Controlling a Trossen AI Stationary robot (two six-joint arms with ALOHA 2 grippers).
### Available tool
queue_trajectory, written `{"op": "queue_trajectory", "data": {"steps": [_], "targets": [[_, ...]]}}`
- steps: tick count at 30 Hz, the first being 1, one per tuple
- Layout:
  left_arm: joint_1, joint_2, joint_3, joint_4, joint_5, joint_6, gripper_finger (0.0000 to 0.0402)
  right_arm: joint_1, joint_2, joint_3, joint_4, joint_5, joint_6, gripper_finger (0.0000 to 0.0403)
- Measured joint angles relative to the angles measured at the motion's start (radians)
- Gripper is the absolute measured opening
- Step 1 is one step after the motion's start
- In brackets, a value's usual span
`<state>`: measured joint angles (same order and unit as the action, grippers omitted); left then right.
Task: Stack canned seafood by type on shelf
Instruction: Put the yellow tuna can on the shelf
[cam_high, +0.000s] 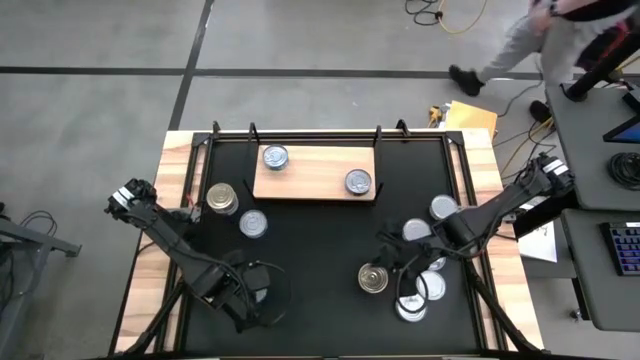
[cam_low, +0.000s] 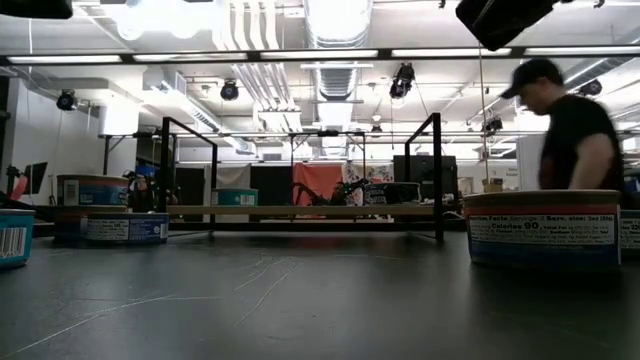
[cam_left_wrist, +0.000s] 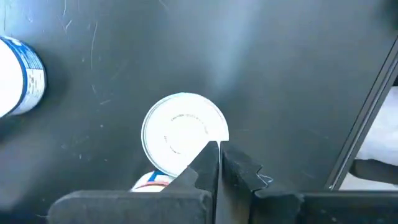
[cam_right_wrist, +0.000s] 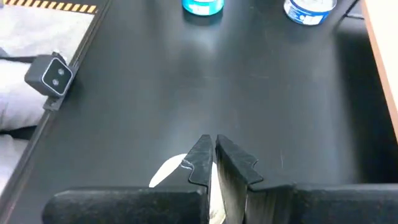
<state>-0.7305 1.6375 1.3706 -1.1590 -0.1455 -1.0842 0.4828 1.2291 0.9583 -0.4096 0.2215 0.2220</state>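
Wooden shelf (cam_high: 315, 172) holds two cans; left gripper (cam_left_wrist: 219, 149), right gripper (cam_right_wrist: 214, 144) both closed, empty.

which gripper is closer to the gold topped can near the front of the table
Right. The right gripper is shut just beside the gold-topped can. The left gripper, also shut, sits well off to that can's other side.

The left arm reaches from the table's left edge toward its near side, elbow bent, and its left gripper (cam_left_wrist: 219, 163) hangs low over the table's near-left part with the two dark fingers (cam_left_wrist: 200, 171) pressed together. The right arm comes in from the right edge, angled toward the table's near-right part. Its right gripper (cam_right_wrist: 215, 155) is likewise closed, fingertips meeting and pointing down at the surface.
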Motion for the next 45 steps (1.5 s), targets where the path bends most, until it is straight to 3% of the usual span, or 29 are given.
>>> {"op": "queue_trajectory", "data": {"steps": [4,11,26,33,45], "targets": [[-0.016,0.008,-0.044,0.058,-0.036,0.014,0.0,0.0,0.012,-0.061,0.098,0.034,-0.063,0.0013],[-0.028,0.048,-0.13,0.14,0.006,0.001,0.0,-0.003,0.027,-0.137,0.276,0.043,-0.115,0.0013],[-0.022,0.128,-0.186,0.217,-0.046,0.004,0.0,-0.003,0.031,-0.146,0.32,0.043,-0.111,0.0013],[-0.016,0.169,-0.189,0.248,-0.056,0.044,0.0,-0.003,0.031,-0.151,0.319,0.043,-0.109,0.0013],[0.046,0.18,-0.196,0.422,-0.171,0.187,0.0,-0.003,0.031,-0.154,0.319,0.043,-0.099,0.0013]]}}
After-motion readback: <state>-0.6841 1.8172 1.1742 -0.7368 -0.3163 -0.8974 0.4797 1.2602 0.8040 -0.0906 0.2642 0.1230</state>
